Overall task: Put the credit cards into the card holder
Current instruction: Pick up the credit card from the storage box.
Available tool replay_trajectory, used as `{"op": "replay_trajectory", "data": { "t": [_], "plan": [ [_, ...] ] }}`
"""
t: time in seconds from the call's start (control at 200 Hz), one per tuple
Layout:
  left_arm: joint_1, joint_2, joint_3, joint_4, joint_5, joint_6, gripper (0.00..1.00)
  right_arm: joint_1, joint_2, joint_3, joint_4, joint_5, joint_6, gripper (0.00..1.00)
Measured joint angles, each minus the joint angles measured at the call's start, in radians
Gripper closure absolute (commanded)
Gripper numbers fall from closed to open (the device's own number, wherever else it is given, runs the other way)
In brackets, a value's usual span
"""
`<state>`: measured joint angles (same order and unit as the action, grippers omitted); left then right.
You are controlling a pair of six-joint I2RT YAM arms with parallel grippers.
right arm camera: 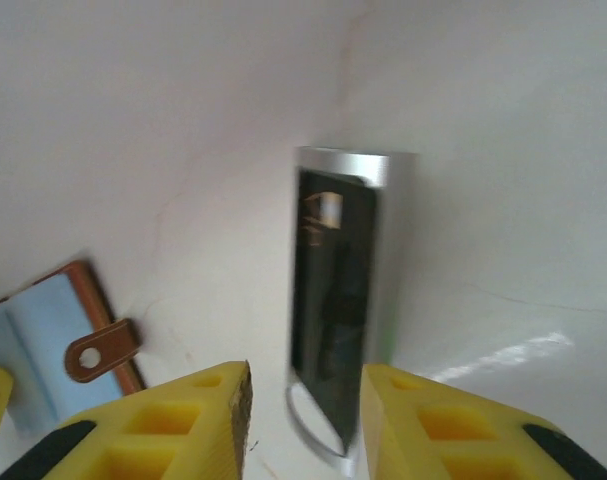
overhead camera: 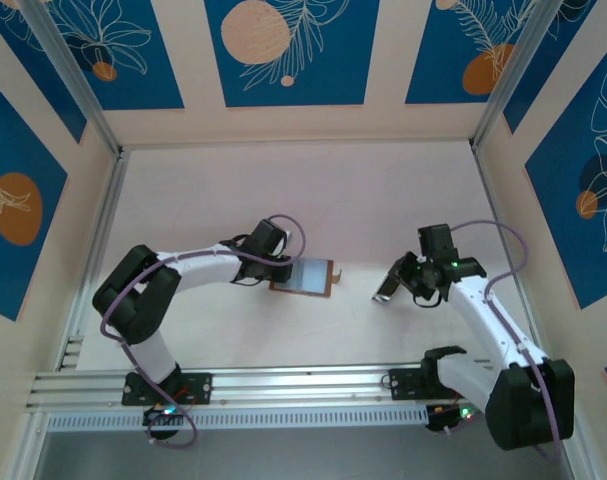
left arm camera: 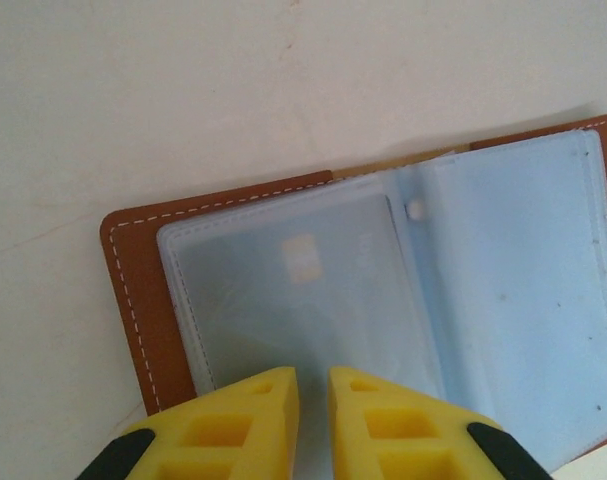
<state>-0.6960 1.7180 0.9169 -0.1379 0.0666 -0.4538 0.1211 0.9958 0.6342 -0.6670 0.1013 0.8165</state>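
The brown card holder [overhead camera: 308,277] lies open at the table's middle, bluish pockets up. In the left wrist view its left pocket [left arm camera: 293,300] holds a pale card with a small chip mark, framed by the brown leather border [left arm camera: 133,290]. My left gripper [left arm camera: 313,372] rests on that pocket, fingers drawn close with a thin slit and nothing between them. A credit card [right arm camera: 333,300] with a dark glossy face sits in a silver metal stand to the right [overhead camera: 385,291]. My right gripper [right arm camera: 305,370] is open, one finger on each side of the card's near end. The holder's snap tab [right arm camera: 101,350] shows beyond.
An aluminium rail [overhead camera: 283,385] runs along the near edge by the arm bases. Cream walls with blue panels close in the back and both sides. Bare table [overhead camera: 313,190] stretches behind the holder and the card.
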Motion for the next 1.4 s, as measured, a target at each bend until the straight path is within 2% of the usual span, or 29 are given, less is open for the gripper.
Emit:
{"op": "replay_trajectory", "data": {
  "t": [0.17,0.42,0.61,0.98,1.4],
  "plan": [
    [0.0,-0.001,-0.02,0.043,0.001,0.0,0.84,-0.063,-0.02,-0.042,-0.011,-0.029,-0.002,0.62],
    [0.0,-0.002,-0.032,0.072,0.004,-0.002,0.83,-0.069,0.043,-0.046,0.019,-0.057,-0.006,0.66],
    [0.0,-0.002,-0.037,0.082,0.005,-0.01,0.83,-0.045,0.09,-0.045,0.039,-0.057,-0.009,0.74],
    [0.0,-0.002,-0.046,0.105,0.008,-0.012,0.83,0.018,0.146,0.0,0.053,-0.047,-0.013,0.82],
    [0.0,-0.002,-0.047,0.109,0.012,-0.018,0.83,0.062,0.189,0.038,0.054,-0.021,-0.018,0.83]
  ]
}}
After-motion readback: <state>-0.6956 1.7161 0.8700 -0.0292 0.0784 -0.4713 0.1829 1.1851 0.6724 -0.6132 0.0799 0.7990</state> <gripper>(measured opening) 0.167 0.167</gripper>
